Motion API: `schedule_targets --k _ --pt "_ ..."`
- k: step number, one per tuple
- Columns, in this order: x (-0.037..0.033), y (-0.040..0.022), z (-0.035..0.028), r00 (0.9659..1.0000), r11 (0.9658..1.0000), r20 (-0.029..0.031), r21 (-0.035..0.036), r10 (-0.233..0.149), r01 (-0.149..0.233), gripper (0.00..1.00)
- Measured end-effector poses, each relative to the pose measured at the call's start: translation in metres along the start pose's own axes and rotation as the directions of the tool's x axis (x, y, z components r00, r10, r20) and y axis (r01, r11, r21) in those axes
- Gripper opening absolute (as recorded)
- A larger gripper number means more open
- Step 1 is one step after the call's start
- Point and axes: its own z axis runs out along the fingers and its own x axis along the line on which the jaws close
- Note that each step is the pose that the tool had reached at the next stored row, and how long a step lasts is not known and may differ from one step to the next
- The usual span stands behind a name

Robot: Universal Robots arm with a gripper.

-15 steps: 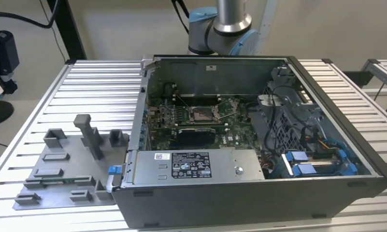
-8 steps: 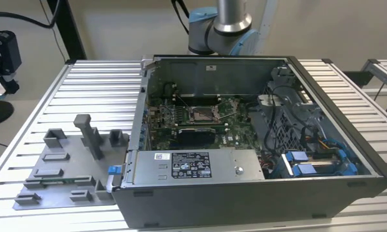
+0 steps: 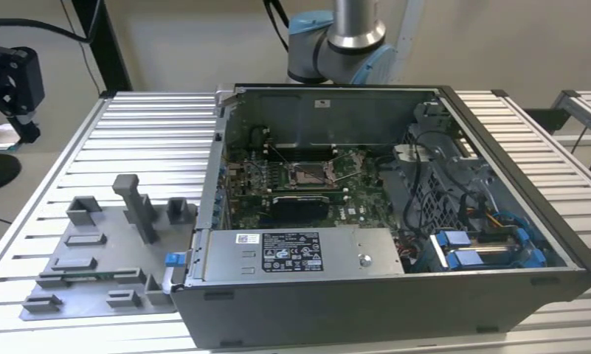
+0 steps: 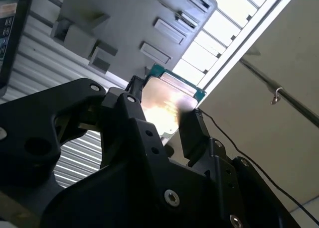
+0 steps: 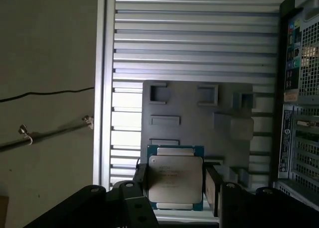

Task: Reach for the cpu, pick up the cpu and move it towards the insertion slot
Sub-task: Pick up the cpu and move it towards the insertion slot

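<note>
- Silvery-topped, the cpu (image 5: 175, 180) is pinched only by its thin edges; I judge a jolt could tilt it or let it slip out.
- My end effector (image 5: 177, 184) is closed narrowly on it.
- Beneath lies the grey fixture plate (image 5: 199, 123), by the worktop's (image 5: 199, 39) edge.
- Farthest, the insertion slot (image 3: 308, 174) sits inside the open case (image 3: 394, 295).

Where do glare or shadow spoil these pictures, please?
In the second wrist view, glare whitens the top of the cpu and the slatted table beyond is blown out; in the first wrist view the cpu is evenly lit; in the exterior view the insertion slot sits in dimmer light inside the computer case.
</note>
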Motion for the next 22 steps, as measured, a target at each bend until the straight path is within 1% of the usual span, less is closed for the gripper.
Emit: schedule_targets --k 8,14,17,22 --pt "-0.0005 0.0000 -0.0001 1.0000 1.0000 -0.0001 0.0000 0.000 0.000 0.00" --pt "-0.0031 -0.0001 -0.0002 1.0000 1.0000 -0.0002 0.0001 0.000 0.000 0.00" --pt "-0.0063 -0.0001 -0.0003 1.0000 1.0000 -0.0004 0.0002 0.000 0.000 0.00" --pt "-0.0158 -0.0002 -0.0005 1.0000 1.0000 -0.0004 0.0001 0.000 0.000 0.00"
